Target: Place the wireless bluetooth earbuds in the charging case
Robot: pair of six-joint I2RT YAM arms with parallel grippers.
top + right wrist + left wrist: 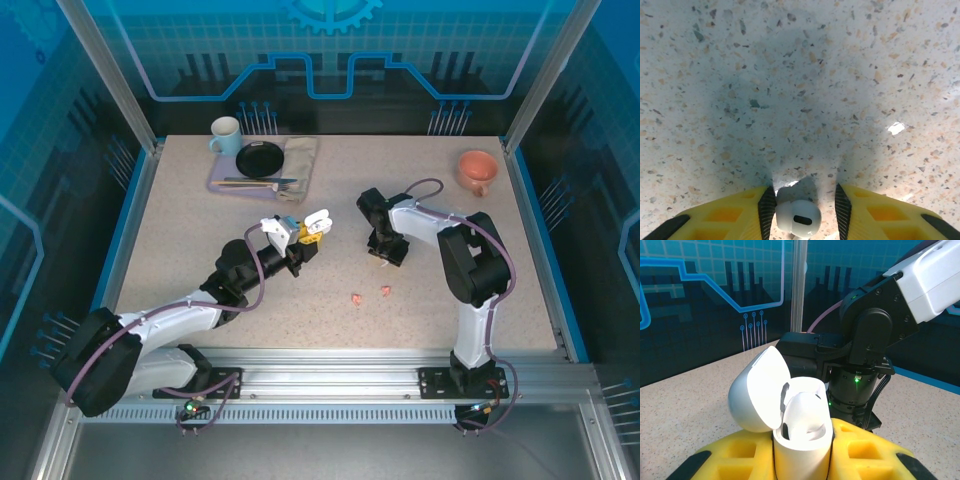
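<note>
A white earbud [797,218] is sitting low between the two yellow fingers of the right claw [805,187], which is pointing down at the speckled worktop [200,230]. The claw's jaws are standing apart: the earbud is lying against one black pad [767,210], or very nearly so, while a clear gap is showing at the other. The earbud is resting on the worktop, not being lifted.

Just beside that claw, on the left arm's side, the left claw [805,437] is clamping the body of the white charging case [802,455] and holding it upright above the worktop. The case's lid [757,390] is hanging open, tipped back to one side. A rounded white piece [807,412], seemingly another earbud, is sitting in the mouth of the case.

Near the right claw, on the side toward the arm bases, two small pink pieces are lying loose on the worktop, close together and apart from both claws.

Well beyond the left claw, at the far edge, a mug [225,135], a black plate [260,158], a folded cloth [300,155] and some cutlery [255,182] are sitting together on a mat. Beyond the right claw, an orange cup [477,170] is standing alone near the far corner.
</note>
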